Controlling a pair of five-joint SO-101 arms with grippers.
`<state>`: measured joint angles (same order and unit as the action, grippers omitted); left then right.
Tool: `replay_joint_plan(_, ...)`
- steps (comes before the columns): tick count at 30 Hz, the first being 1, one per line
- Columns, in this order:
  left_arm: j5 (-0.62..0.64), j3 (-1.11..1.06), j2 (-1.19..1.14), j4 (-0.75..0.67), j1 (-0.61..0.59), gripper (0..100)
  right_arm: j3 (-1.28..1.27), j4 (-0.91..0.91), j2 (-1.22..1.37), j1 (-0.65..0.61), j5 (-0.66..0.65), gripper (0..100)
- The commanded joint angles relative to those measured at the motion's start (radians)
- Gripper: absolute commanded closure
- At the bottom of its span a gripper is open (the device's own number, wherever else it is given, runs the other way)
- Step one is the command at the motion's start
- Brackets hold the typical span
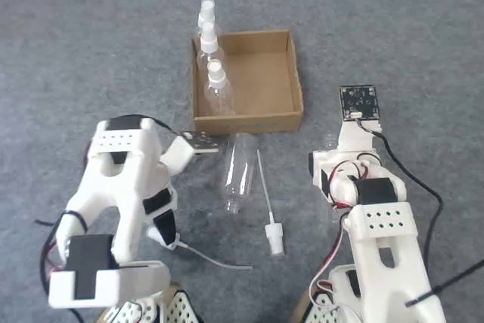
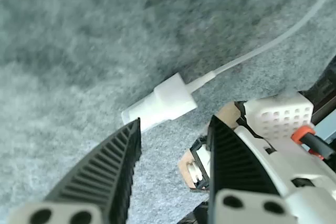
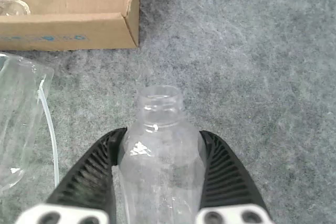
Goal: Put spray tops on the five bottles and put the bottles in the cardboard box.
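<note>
A: Left arm status?
B: left gripper [image 2: 173, 129] has its fingers part open and holds nothing. It hangs low over the worktop [image 1: 76, 58]. One spray top [image 2: 160, 103] lies flat just past the tips, roughly centred on the gap.
A: Orientation?
B: Long axis runs slantwise across the gap, not along the fingers. Nozzle end is close to one fingertip. The dip tube [image 2: 273, 43] trails off past the other one. No contact that I can see.
A: Right?
B: right gripper [image 3: 163, 135] has its fingers closed on an uncapped bottle [image 3: 160, 156], clamped just below the shoulder. Bottle axis is in line with the fingers. Its open neck points away from the wrist, toward the cardboard box [image 3: 68, 24].
A: Rest of the count?
B: Three capped bottles [image 1: 217, 85] sit along the box wall on the left arm's side. One bare bottle [image 1: 238, 172] lies flat on the worktop in front of the box, between the arms. A second spray top [image 1: 274, 238] lies beside it, tube running alongside the bottle.
A: Next?
B: My read is that left is nearer this top, so it drops and closes on the head. Then it carries the top across until the tube lines up with the held neck. The tube looks long and floppy, so threading it is the risk. Two of five left to cap.
</note>
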<state>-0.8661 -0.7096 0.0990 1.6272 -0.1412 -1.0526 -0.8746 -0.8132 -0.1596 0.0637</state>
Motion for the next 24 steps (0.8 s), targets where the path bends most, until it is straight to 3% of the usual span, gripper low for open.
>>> replay_joint_plan(1, 0.000, 0.041, 0.008, 0.017, 0.049, 81, 0.011, 0.022, -0.035, 0.012, -0.021, 99.0)
replay_joint_plan(6, 0.000, -0.048, 0.008, -0.121, 0.049, 81, 0.011, 0.022, -0.035, 0.012, -0.021, 99.0)
replay_joint_plan(15, 0.000, -0.071, 0.000, -0.195, 0.021, 81, 0.011, 0.022, -0.035, 0.012, -0.021, 99.0)
replay_joint_plan(24, 0.000, 0.016, -0.018, -0.304, -0.083, 90, 0.011, 0.022, -0.035, 0.012, -0.021, 99.0)
